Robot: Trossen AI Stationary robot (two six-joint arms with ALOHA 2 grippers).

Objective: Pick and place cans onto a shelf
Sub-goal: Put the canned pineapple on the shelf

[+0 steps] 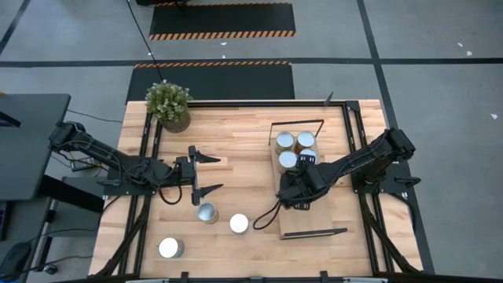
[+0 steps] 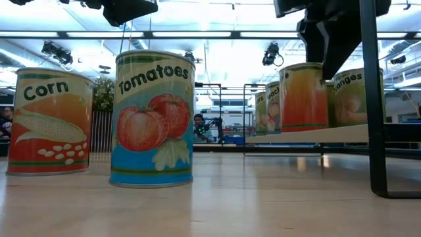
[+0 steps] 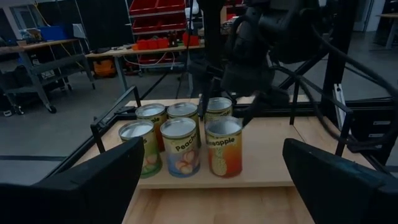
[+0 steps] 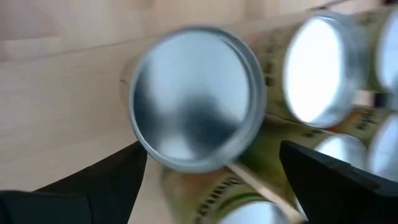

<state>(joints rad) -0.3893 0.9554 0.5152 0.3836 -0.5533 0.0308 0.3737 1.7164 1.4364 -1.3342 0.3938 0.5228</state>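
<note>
Three cans stand upright on the table: one (image 1: 207,212), one (image 1: 239,223) and one (image 1: 170,248) by the near edge. The low view shows a Corn can (image 2: 49,122) and a Tomatoes can (image 2: 154,118). Several cans (image 1: 295,149) stand grouped at the far end of the shelf (image 1: 314,216); they also show in the left wrist view (image 3: 180,146). My right gripper (image 1: 302,169) is open above this group, pointing down, its fingers on either side of one can's silver top (image 4: 196,96), apart from it. My left gripper (image 1: 206,174) is open and empty over the table, left of the shelf.
A potted plant (image 1: 169,104) stands at the table's far left corner. Black wire frames (image 1: 314,233) rise at the shelf's short ends. The shelf's near half is bare board. A person (image 2: 199,125) sits far off in the room.
</note>
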